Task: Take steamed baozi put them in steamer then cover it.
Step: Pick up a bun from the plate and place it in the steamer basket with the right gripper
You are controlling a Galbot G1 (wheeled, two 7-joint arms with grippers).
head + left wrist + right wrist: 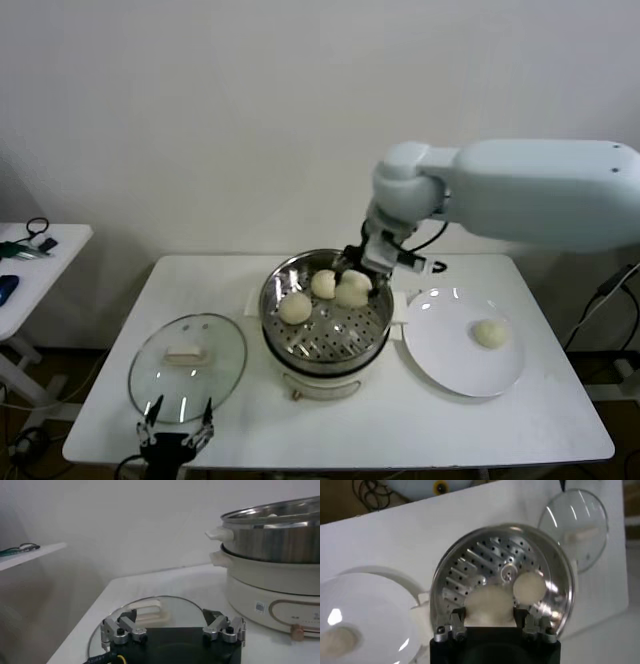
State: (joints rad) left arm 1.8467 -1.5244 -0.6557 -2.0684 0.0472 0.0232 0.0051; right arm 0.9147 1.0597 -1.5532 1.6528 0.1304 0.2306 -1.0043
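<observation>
Right end effector (pixel 357 277): over the far right part of the steamer (pixel 327 345), fingers closed around one steamed baozi (pixel 490 605) and holding it well above the perforated floor.
Held baozi: between the two fingers, directly under the wrist.
Other baozi in steamer: two, one (pixel 323 284) just beside the held one, another (pixel 295 308) nearer the left rim.
Last baozi (pixel 489 333): on the white plate (pixel 440 350), right of the steamer, well apart from the right end effector.
Cover (pixel 187 366): flat on the bench (pixel 420 430), left of the steamer.
Left end effector (pixel 176 421): at the cover's near edge, fingers spread wide, holding nothing.
</observation>
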